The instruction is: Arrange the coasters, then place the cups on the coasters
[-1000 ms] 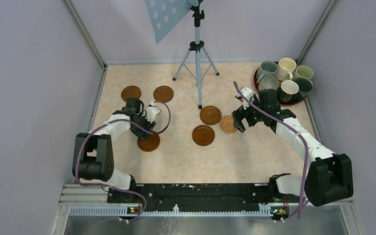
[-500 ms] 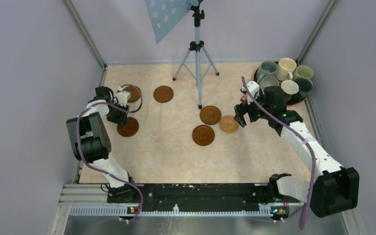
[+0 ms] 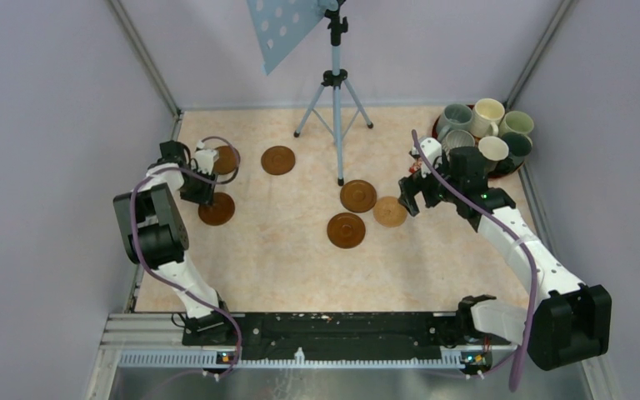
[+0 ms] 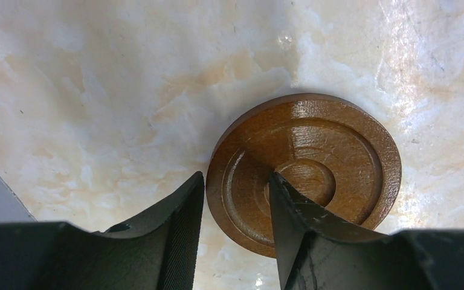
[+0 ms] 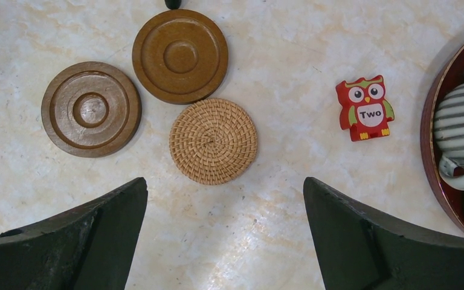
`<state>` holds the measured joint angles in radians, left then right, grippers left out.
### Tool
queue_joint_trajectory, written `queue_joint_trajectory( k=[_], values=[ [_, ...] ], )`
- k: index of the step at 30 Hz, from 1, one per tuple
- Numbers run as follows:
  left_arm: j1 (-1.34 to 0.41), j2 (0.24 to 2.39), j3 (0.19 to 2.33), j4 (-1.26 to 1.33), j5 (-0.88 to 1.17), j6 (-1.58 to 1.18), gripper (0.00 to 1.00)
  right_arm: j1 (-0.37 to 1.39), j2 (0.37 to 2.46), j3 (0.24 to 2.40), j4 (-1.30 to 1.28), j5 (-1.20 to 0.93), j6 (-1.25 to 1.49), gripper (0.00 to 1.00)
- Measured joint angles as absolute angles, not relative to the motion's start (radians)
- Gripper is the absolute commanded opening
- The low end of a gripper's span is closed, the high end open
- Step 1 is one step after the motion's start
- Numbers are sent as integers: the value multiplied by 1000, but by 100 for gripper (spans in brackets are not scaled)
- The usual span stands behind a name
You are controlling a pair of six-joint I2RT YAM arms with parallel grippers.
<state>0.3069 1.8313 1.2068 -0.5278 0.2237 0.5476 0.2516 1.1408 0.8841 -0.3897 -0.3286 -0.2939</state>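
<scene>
Here the left claw (image 4: 235,181) is partly open astride one edge of a dark coaster (image 4: 338,151) lying flat at the counter's (image 3: 300,258) far left. The right claw (image 5: 223,184) hangs wide apart just behind a woven coaster (image 5: 213,141).

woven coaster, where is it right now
In the right wrist view the woven coaster lies mid-frame, just below a wooden coaster, with the red owl tile off to its right.
</scene>
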Motion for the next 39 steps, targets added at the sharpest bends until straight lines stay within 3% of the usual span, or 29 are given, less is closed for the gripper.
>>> queue_joint_trajectory(
  k=[5, 11, 20, 28, 39],
  values=[
    [307, 1842, 1228, -527, 223, 545, 64, 252, 1141, 884, -389, -329, -294, 99],
    [307, 1832, 1296, -570, 234, 544, 71, 252, 1141, 884, -389, -328, -294, 99],
    [261, 1589, 1348, -686, 411, 606, 90, 252, 1141, 884, -389, -326, -294, 99],
    [-182, 1405, 1214, -696, 456, 625, 95, 252, 1141, 883, -389, -321, -294, 99],
    [-599, 1547, 1190, -612, 316, 564, 98, 252, 1142, 875, -385, -303, -295, 99]
  ],
)
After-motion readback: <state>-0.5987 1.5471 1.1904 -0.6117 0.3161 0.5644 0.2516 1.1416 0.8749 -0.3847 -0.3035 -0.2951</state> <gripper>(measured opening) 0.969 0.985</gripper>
